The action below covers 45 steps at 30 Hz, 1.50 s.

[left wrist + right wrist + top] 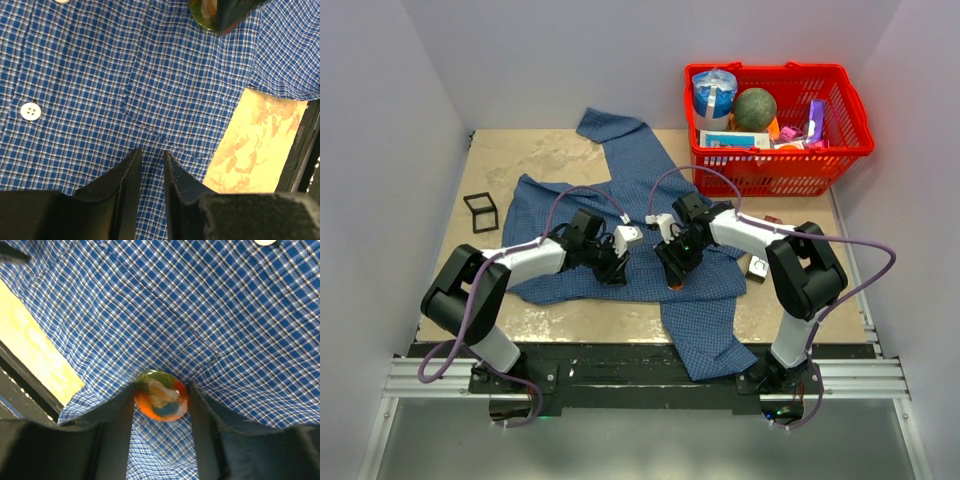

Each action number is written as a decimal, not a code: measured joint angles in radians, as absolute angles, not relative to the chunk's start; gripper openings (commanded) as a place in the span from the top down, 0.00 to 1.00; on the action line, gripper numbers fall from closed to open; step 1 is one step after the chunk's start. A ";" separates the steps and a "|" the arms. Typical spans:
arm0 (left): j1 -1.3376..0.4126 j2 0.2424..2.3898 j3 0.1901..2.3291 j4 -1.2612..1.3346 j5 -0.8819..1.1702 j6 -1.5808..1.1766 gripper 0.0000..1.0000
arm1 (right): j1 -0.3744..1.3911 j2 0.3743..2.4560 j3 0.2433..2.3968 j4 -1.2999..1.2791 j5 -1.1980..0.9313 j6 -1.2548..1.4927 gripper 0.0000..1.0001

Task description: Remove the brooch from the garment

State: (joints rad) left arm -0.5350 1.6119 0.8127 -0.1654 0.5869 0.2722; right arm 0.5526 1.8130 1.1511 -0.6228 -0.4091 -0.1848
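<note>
- Brooch (161,396): lower centre of the right wrist view, lying on shirt (210,310).
- Right gripper (162,388): jaws closing on brooch from both sides.
- Left gripper (152,151): jaws narrow, tips on shirt; cannot tell if cloth is pinched.

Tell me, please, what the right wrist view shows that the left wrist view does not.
Only right wrist: the whole brooch, orange, green and blue, between the fingers of the right gripper. Only left wrist: both fingers of the left gripper, close together. Both: the blue-checked shirt, a white button and bare table.
</note>
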 measured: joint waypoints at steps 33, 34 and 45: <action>-0.524 1.625 0.903 -0.141 0.645 0.147 0.73 | 0.550 1.772 1.348 -0.724 -0.368 -0.121 1.00; -0.524 1.617 0.903 -0.126 0.651 0.131 0.73 | 0.550 1.766 1.364 -0.716 -0.364 -0.106 1.00; -0.534 1.607 0.891 0.047 0.584 -0.024 0.62 | 0.533 1.898 1.539 -0.681 -0.336 0.117 1.00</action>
State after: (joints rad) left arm -0.5343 1.6073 0.8913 0.0467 0.5838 -0.0238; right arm 0.5327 1.8977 1.5394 -0.6811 -0.3355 0.1169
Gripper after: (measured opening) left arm 0.373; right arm 0.046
